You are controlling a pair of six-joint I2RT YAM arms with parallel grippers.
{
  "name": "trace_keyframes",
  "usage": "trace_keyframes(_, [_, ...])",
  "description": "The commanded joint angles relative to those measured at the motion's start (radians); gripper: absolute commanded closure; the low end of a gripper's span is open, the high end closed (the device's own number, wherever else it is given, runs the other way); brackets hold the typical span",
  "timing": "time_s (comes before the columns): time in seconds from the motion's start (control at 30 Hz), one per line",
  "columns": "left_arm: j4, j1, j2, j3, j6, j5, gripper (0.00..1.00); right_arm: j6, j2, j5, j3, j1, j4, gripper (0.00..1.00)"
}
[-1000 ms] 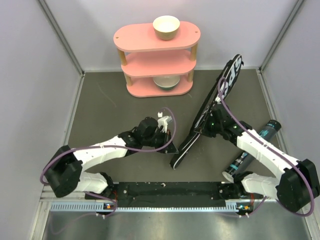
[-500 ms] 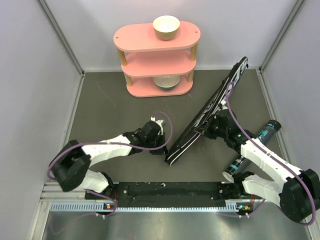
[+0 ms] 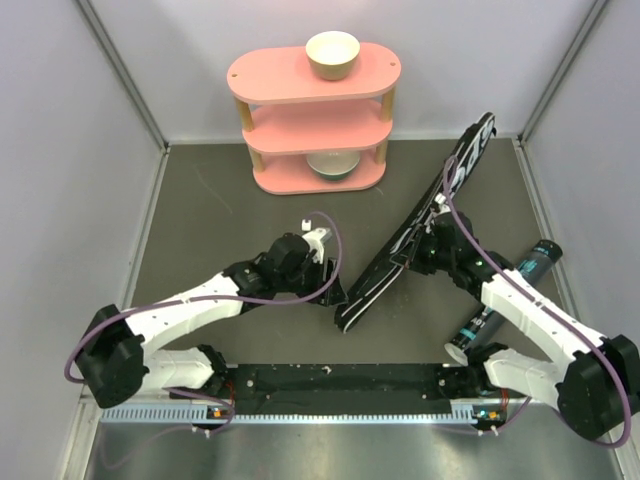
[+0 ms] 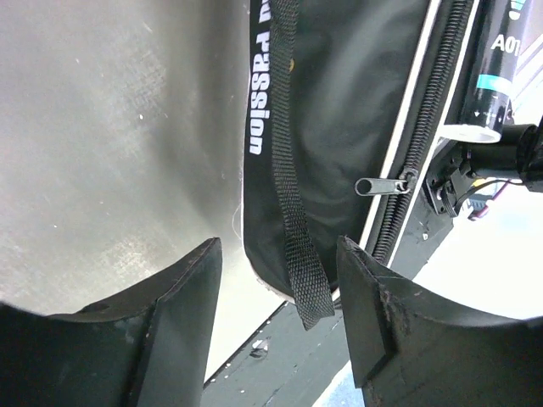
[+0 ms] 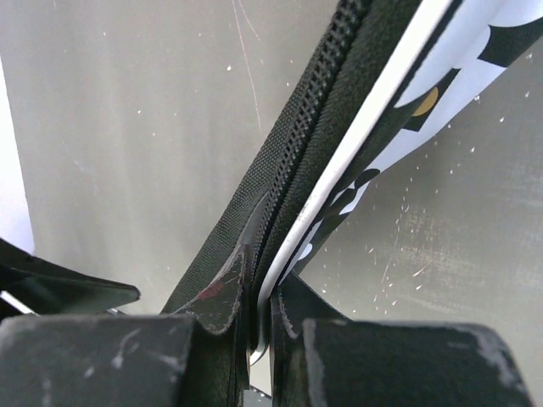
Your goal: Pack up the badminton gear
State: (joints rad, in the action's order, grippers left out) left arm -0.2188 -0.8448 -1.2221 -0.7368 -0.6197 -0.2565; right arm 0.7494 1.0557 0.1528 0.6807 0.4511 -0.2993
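The long black bag lies slanted across the mat, its near end by my left gripper. In the left wrist view that gripper stands open, with the bag, its hanging strap and the zipper pull just beyond the fingertips. My right gripper is shut on the bag's zipped edge mid-length; the right wrist view shows the jaws pinching the piping of the bag. The black tube lies on the mat to the right, its white-rimmed end also visible.
A pink three-tier shelf stands at the back with a cream bowl on top and another on the lowest tier. Grey walls close in left, right and back. A black rail runs along the near edge.
My left gripper has opened and shifted slightly near the bag's lower end. The right gripper stays shut on the bag, which has tilted and swung a little.
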Motion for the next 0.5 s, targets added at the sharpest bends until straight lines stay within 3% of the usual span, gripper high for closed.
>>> trace_keyframes(0.0, [-0.048,0.003,0.047,-0.067,0.110,0.017,0.41,-0.116,0.004,0.010,0.101,-0.006,0.039,1.00])
trace_keyframes(0.13, [0.051,0.003,0.033,-0.084,0.182,-0.142,0.54,-0.162,0.017,0.033,0.132,-0.006,0.008,1.00])
trace_keyframes(0.17, [0.099,0.004,0.023,-0.099,0.198,-0.255,0.48,-0.174,0.021,0.039,0.140,-0.005,0.005,1.00])
trace_keyframes(0.3, [0.168,0.003,-0.057,-0.140,0.253,-0.424,0.28,-0.197,0.026,0.094,0.148,-0.005,0.000,1.00])
trace_keyframes(0.47, [0.151,0.019,-0.183,-0.234,0.291,-0.476,0.29,-0.222,0.018,0.114,0.148,-0.005,0.000,1.00])
